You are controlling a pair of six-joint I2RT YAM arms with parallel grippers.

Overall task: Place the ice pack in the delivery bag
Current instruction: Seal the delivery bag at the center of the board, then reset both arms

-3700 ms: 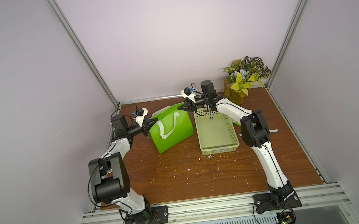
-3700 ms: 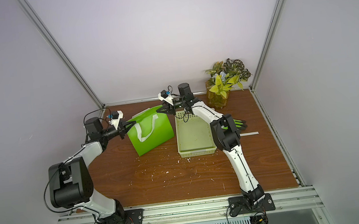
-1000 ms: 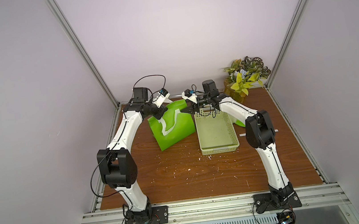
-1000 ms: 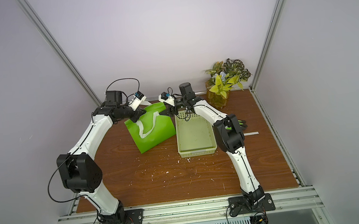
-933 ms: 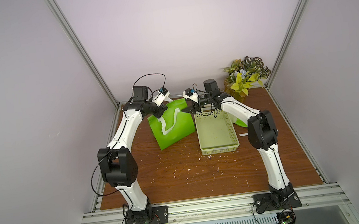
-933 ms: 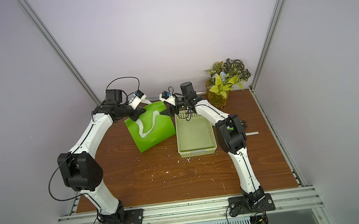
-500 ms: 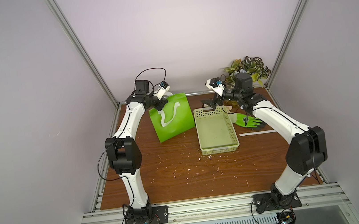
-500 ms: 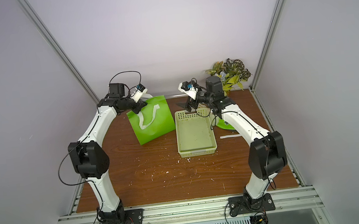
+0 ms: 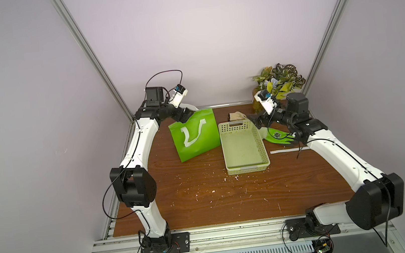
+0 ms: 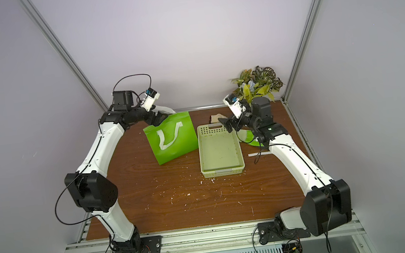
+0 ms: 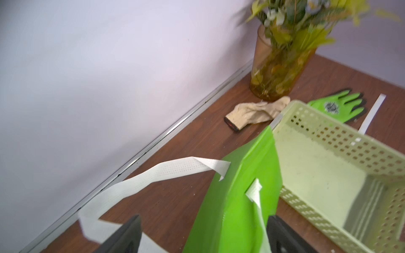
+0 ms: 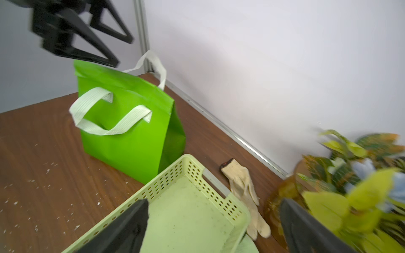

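Observation:
The delivery bag [image 9: 195,137] [image 10: 172,139] stands upright at the back left of the table. It is bright green, its top edge is pressed flat, and one white handle hangs down its front. My left gripper [image 9: 186,115] [image 10: 159,118] hovers at the bag's top left corner. In the left wrist view this gripper [image 11: 203,238] is open, with the bag's top edge [image 11: 241,197] between the jaws. My right gripper [image 9: 255,123] [image 12: 212,230] is open and holds nothing, above the basket's far right corner. No ice pack shows in any view.
A pale green perforated basket [image 9: 248,170] sits right of the bag with nothing in it. Behind it lies a beige glove [image 9: 236,115]. A green glove [image 9: 278,136] and a white strip [image 9: 285,150] lie to the right. A potted plant [image 9: 280,83] fills the back right corner.
The left jaws have opened at the bag's top. The right gripper let go of the bag and swung right to the basket's far corner. The bag now stands a little farther back.

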